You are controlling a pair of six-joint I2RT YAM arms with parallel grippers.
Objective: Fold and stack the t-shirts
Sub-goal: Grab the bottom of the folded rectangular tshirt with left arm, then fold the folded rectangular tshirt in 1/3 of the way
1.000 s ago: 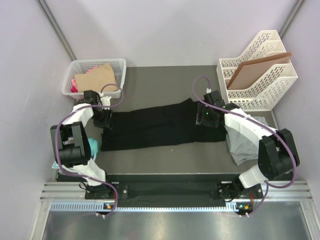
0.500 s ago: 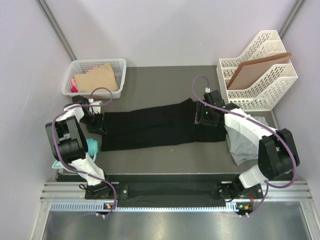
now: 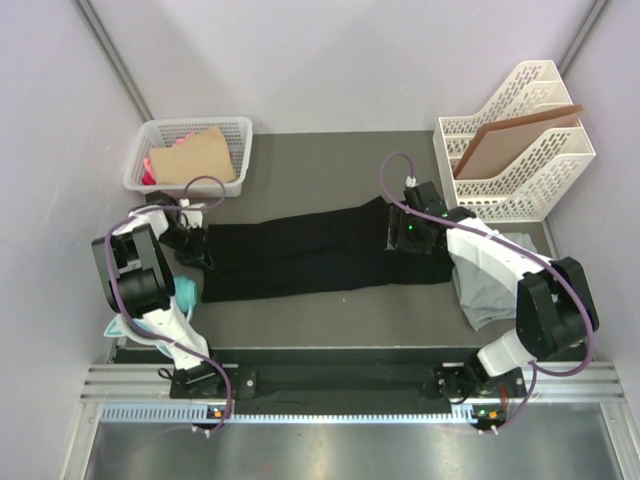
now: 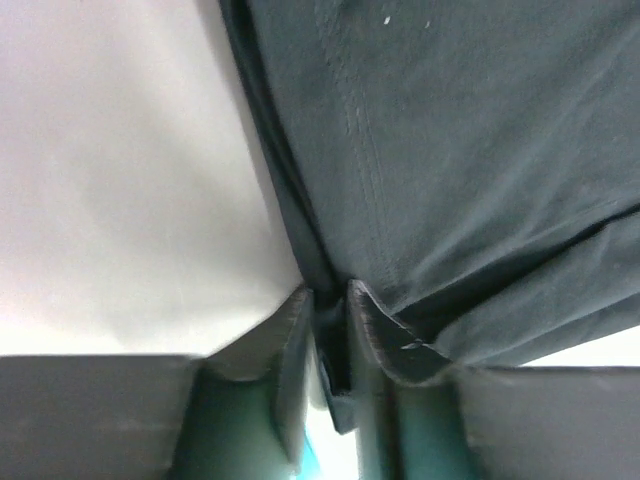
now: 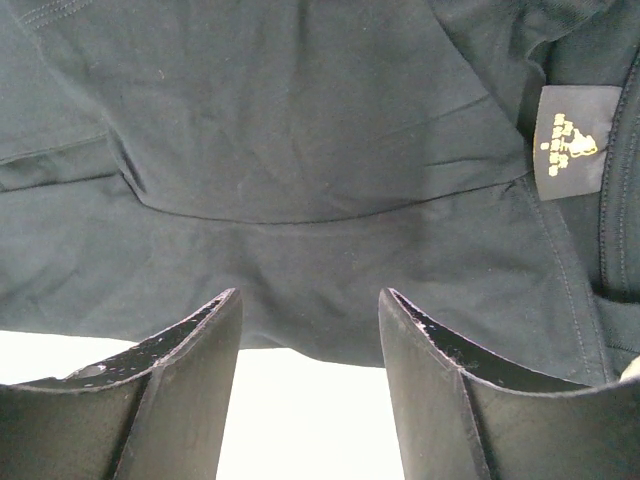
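The black t-shirt [image 3: 310,255] lies in a long folded strip across the middle of the table. My left gripper [image 3: 197,247] is at its left end, shut on the shirt's edge [image 4: 335,300]; dark cloth is pinched between the fingers. My right gripper [image 3: 410,232] is over the strip's right end, open, with the black cloth [image 5: 300,150] and its neck label [image 5: 566,135] just beyond the fingertips. The light grey t-shirt [image 3: 492,280] lies crumpled at the right, partly under my right arm.
A white basket [image 3: 190,150] with brown card and pink cloth stands at the back left. A white file rack [image 3: 520,150] holding a brown board stands at the back right. A teal object [image 3: 186,292] lies by the left arm.
My left gripper has moved a little left and the left arm has swung outward, and the gripper has now closed on the shirt's left end. My right gripper has barely moved.
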